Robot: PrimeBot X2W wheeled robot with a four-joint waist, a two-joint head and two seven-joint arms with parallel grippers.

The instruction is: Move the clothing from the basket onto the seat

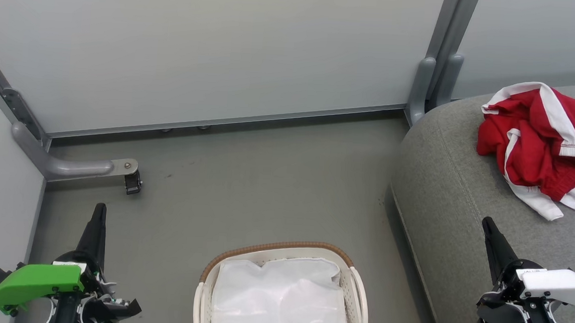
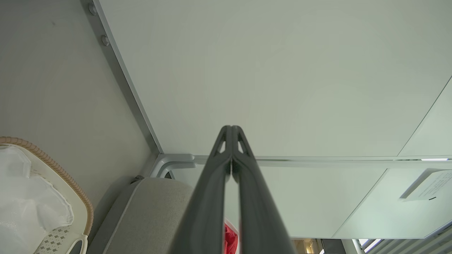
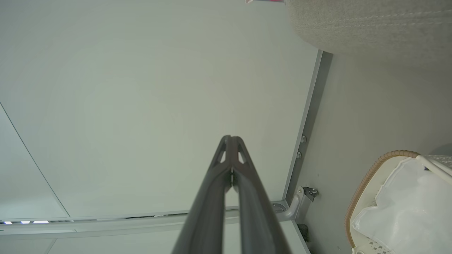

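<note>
"The clothing (image 1: 543,147), where does it lie?"

"Upper right of the head view. It is a crumpled red-and-white heap resting on the seat (image 1: 445,201), with its right side cut by the frame edge. A white-trimmed corner trails down toward the lower right."

"And the basket (image 1: 282,246)?"

"Bottom centre, on the floor, well apart from the heap. Inside it the white liner (image 1: 279,301) shows. The near end runs off the bottom edge, so I can't vouch for that part."

"The grippers?"

"The left gripper (image 1: 100,207) is at lower left, over the floor beside the basket. The right gripper (image 1: 487,222) is at lower right, seen against the seat's grey fabric, just below the heap. Both wrist views show the long fingers pressed tip to tip, clenched on nothing."

"So the job looks done, I'd judge. What could spoil it?"

"Mostly the right arm. Its fingertips point up the frame to the left of that trailing corner. A careless swing upward could snag the fabric and drag it along the seat or off its rounded edge. The cloth looks soft and loose, so it would probably follow a hooked finger easily."

"Anything else?"

"The liner. It's pale, crumpled and cloth-like, so a grab into the basket could take it for a garment and haul it out, perhaps tipping the basket."
</note>
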